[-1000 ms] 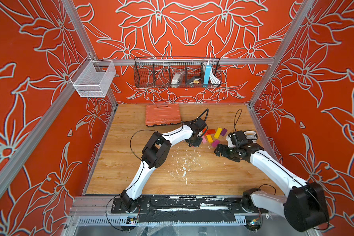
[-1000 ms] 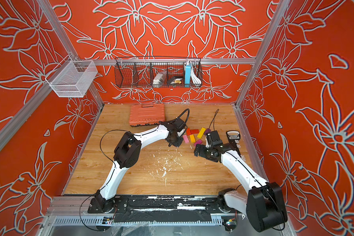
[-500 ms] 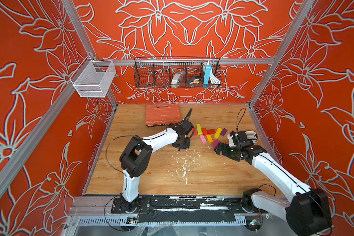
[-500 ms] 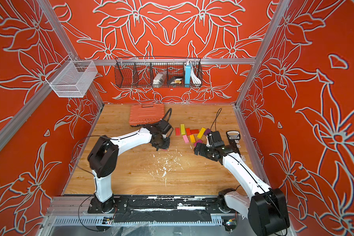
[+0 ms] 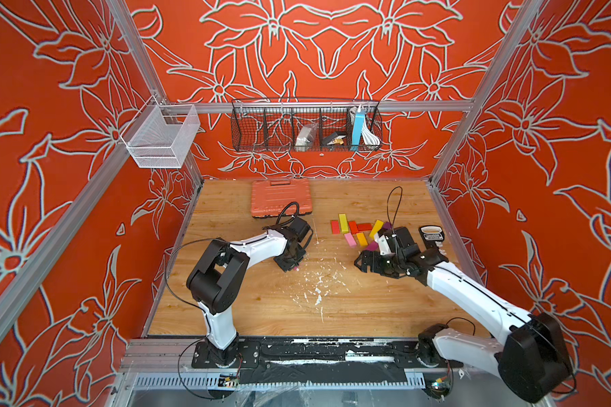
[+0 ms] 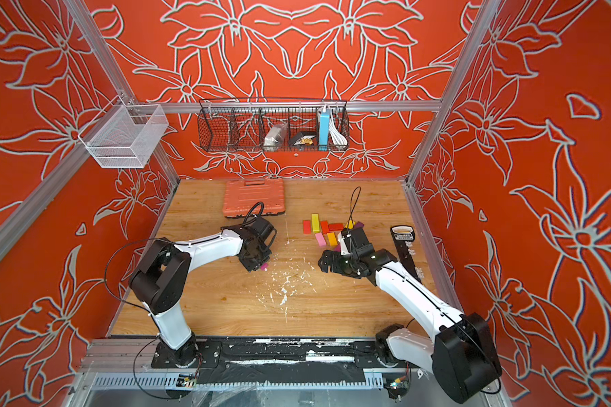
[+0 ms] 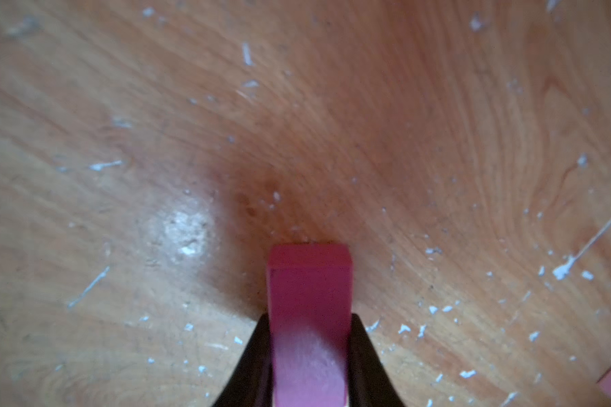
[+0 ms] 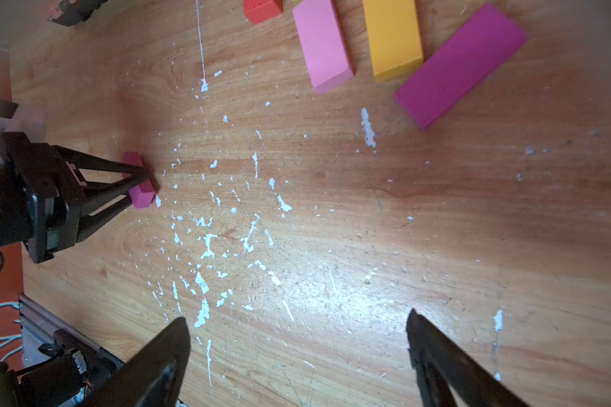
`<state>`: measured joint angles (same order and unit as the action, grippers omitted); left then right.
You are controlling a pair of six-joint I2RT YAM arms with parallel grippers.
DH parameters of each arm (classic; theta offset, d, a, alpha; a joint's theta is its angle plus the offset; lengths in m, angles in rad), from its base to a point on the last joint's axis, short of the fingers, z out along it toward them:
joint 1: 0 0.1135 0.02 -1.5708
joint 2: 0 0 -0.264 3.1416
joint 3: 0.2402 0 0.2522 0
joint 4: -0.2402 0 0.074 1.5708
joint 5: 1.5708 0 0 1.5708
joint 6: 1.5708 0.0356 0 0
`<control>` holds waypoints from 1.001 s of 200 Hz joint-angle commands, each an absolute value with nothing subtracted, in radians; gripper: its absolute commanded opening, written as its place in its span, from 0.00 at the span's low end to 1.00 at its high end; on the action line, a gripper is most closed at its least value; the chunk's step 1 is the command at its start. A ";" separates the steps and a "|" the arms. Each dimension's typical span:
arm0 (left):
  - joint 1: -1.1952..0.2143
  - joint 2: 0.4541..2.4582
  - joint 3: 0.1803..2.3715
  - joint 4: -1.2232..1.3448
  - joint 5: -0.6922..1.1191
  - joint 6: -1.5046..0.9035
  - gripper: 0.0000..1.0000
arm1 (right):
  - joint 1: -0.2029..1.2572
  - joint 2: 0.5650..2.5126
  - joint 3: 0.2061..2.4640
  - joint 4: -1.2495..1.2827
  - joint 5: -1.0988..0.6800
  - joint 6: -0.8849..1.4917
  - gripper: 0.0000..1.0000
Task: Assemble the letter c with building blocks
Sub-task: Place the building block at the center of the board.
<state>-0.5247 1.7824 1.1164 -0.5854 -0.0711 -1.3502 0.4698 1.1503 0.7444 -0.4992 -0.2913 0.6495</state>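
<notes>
Building blocks (image 5: pixel 361 239), small flat rectangular pieces in red, yellow, orange, pink, magenta and purple, lie in a loose cluster on the wooden tabletop (image 5: pixel 261 310) in both top views, near the right arm. No letter shape is recognisable. One small magenta rectangular block (image 6: pixel 264 266) is well apart from that cluster, clamped in the left gripper (image 5: pixel 291 266) over the paint-flecked centre of the tabletop. The right gripper (image 6: pixel 325 263) hovers just beside the cluster, jaws apart, nothing between them. A large ribbed orange plastic case (image 5: pixel 281 197) sits at the back.

Left wrist view: two black fingers (image 7: pixel 251 359) press on the long sides of the held block. Its free end projects beyond the tips toward the wood. Contact with the surface cannot be confirmed.

Right wrist view: the jaws stand wide over bare wood. A pink block (image 8: pixel 323 45), an orange block (image 8: pixel 392 38) and a flat magenta block (image 8: pixel 459 67) lie ahead.

Hazards, as judged:
- Release above the surface would probably let the block bounce or topple out of line.
- A tilted grip would set it down skew.
- The right arm's closeness to the cluster risks sweeping pieces aside.
- Both arms working the centre risks a collision.
</notes>
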 commanded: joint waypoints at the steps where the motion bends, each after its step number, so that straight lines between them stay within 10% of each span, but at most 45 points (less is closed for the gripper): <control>1: -0.519 1.748 1.095 -0.601 -0.136 -1.574 0.06 | 0.481 1.149 0.732 -0.482 -0.294 0.666 0.98; 76: -0.473 1.817 1.106 -0.519 -0.086 -1.723 0.13 | 0.490 1.163 0.728 -0.482 -0.285 0.659 0.98; 200: -0.463 1.841 1.106 -0.399 -0.006 -1.730 0.67 | 0.494 1.166 0.722 -0.476 -0.273 0.668 0.98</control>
